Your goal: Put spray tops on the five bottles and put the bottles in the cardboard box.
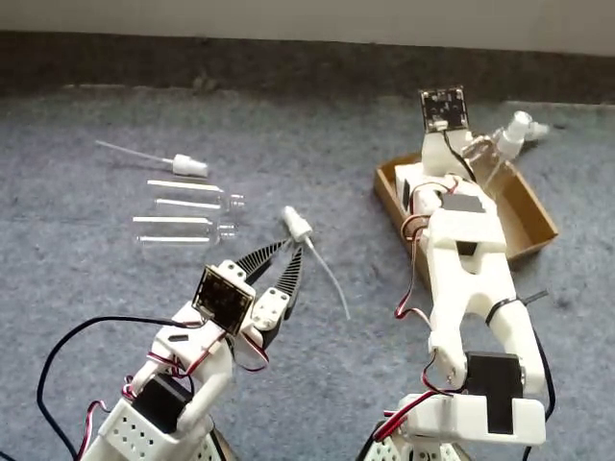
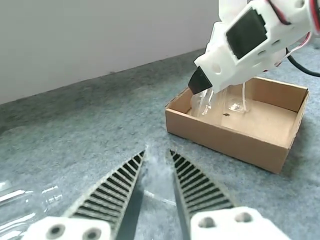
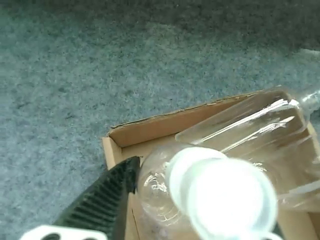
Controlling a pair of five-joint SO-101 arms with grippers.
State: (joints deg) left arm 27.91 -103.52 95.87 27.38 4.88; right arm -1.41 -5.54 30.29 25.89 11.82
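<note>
Spillage threatened: the right pincer (image 1: 473, 156), half open around a capped bottle (image 1: 502, 142) tilted above the cardboard box (image 1: 536, 209) near its far rim, might drop it outside, while the left pincer (image 1: 292, 251) sat shut by a spray top (image 1: 296, 226).

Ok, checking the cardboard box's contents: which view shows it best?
Left wrist view: the cardboard box shows nearly whole, interior included. In the high view the right arm covers part; the right wrist view catches one corner.

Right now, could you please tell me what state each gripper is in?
Left gripper: shut, at a spray top.
Right gripper: half open around a bottle above the cardboard box.
</note>
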